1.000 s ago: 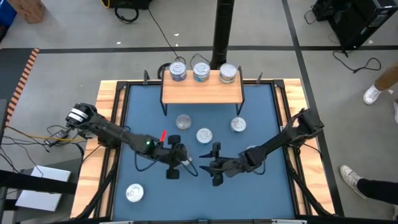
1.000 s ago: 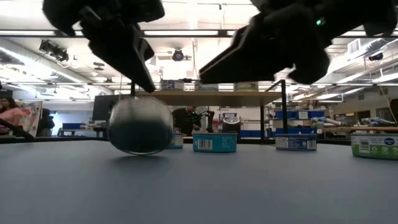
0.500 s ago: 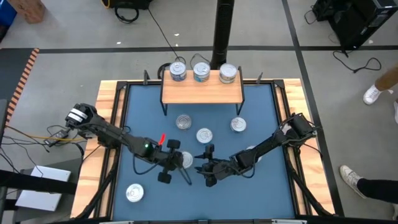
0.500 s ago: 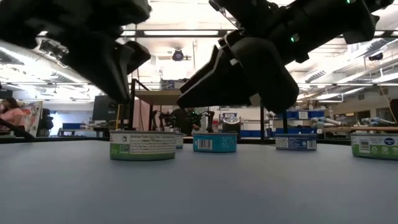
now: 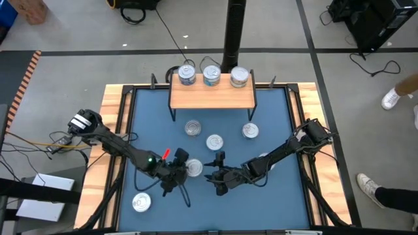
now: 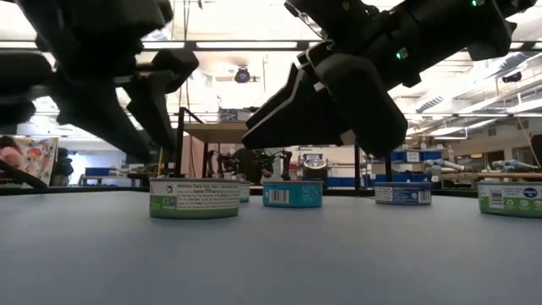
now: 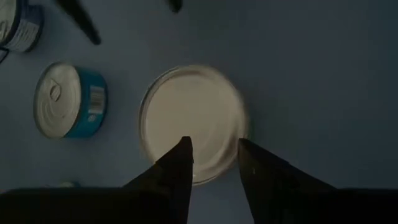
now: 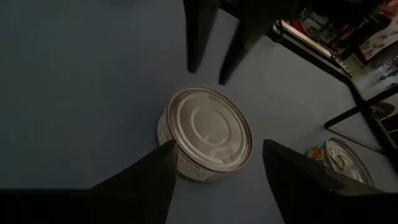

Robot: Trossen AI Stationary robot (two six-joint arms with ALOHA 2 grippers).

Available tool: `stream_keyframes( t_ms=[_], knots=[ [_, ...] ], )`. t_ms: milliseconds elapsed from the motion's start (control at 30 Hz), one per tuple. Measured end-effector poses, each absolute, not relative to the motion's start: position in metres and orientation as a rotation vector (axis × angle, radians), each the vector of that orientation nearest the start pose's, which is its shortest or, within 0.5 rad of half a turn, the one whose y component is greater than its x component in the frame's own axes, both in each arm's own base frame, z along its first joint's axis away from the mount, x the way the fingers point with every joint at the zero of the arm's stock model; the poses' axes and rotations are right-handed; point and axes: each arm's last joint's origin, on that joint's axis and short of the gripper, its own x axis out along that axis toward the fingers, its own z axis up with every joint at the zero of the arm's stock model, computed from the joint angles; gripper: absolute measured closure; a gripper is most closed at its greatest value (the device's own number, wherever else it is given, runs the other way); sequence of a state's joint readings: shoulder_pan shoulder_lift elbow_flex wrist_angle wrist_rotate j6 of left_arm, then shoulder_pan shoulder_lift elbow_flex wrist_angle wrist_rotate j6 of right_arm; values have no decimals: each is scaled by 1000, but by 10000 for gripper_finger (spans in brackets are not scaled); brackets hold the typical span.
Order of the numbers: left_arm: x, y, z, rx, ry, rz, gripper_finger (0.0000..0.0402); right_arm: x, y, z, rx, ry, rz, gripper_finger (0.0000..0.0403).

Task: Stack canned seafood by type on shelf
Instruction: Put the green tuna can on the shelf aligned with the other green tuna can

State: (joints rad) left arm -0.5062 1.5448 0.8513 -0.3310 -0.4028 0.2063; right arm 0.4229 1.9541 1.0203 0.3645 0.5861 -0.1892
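We have both arms low over the near middle of the surface [image 5: 274,111], converging on one flat tin [image 5: 194,168] with a greenish-white side label. It stands upright on the blue mat, untouched by either tool. The left tool [image 5: 176,177] hovers just above and to the near left of it; its fingers [image 7: 180,165] stand parted over the tin's lid and pinch nothing. The right tool [image 5: 215,175] sits just to the right of the same tin, its fingers [image 8: 152,171] spread wide with the tin lying ahead of the gap between them, not yet enclosed.

The shelf [image 5: 212,96] stands at the far side with three tins [image 5: 211,75] lined along its far edge. Three more tins [image 5: 214,141] lie on the mat between the shelf and the arms, and a lone tin [image 5: 141,203] sits at the near left.

We judge the step in hand to be a pick-up of the greenish-labelled tin, most likely by the left tool, since it is opening and coming down over it. The next move calls for the left tool to move down until its fingers bracket the tin's sides, then close, lift and carry it far to the shelf onto a tin of matching label. We cannot read the shelf tins' labels well enough to say which one matches.
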Motion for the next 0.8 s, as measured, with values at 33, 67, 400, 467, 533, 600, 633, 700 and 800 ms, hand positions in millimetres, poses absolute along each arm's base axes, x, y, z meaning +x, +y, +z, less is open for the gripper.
stream_keyframes(
  t_ms=[33, 67, 400, 467, 533, 600, 633, 700, 800],
  knots=[
    [258, -129, 175, 651, 919, -191, 271, 362, 145, 138, -463, 515, -111, 162],
    [257, -129, 174, 668, 922, -199, 271, 362, 145, 138, -465, 515, -110, 162],
    [260, -130, 149, 823, 974, -259, 270, 362, 145, 137, -476, 516, -108, 164],
    [261, -130, 145, 858, 977, -240, 270, 362, 145, 138, -478, 513, -107, 164],
    [263, -130, 142, 869, 978, -223, 271, 362, 145, 138, -478, 512, -107, 164],
    [263, -130, 142, 870, 977, -219, 277, 362, 145, 138, -481, 512, -106, 164],
    [263, -130, 142, 868, 976, -215, 285, 362, 145, 138, -481, 512, -106, 163],
    [264, -130, 143, 859, 974, -209, 311, 362, 145, 138, -481, 512, -107, 164],
    [266, -131, 146, 848, 968, -208, 369, 362, 145, 138, -485, 514, -105, 166]
  ],
)
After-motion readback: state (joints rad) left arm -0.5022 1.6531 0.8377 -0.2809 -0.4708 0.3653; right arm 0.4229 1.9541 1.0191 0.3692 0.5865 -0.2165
